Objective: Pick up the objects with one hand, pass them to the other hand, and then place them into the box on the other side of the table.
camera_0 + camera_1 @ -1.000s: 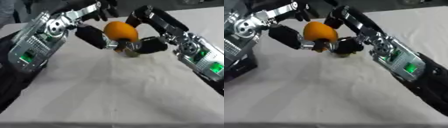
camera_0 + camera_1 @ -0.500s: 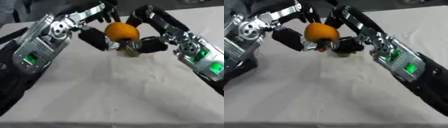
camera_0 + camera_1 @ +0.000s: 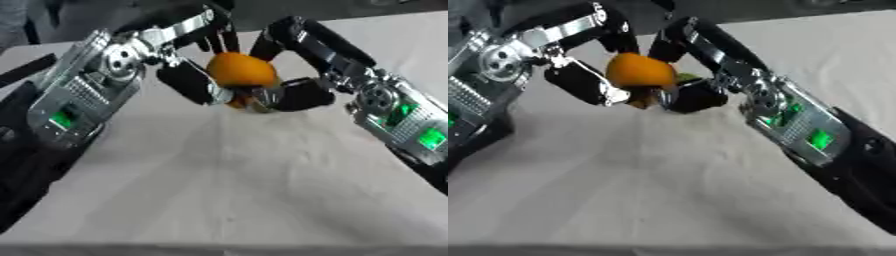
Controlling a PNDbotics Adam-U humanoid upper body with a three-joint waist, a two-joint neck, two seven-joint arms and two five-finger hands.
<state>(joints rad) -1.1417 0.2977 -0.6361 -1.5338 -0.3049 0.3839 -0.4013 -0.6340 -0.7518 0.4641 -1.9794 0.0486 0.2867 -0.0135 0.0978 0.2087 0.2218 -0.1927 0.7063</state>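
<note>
1. One orange round object, mostly orange in colour, sits between the two hands.
2. One small greenish-brown thing shows just under the orange object; what it is cannot be told.
3. Two robot hands are in view: one left hand and one right hand.
4. Two robot arms show, one entering from each side, each black and silver.
5. One table with a white cloth fills the lower part of both views.
6. Several green lights glow on the forearms; the exact count cannot be told.
</note>
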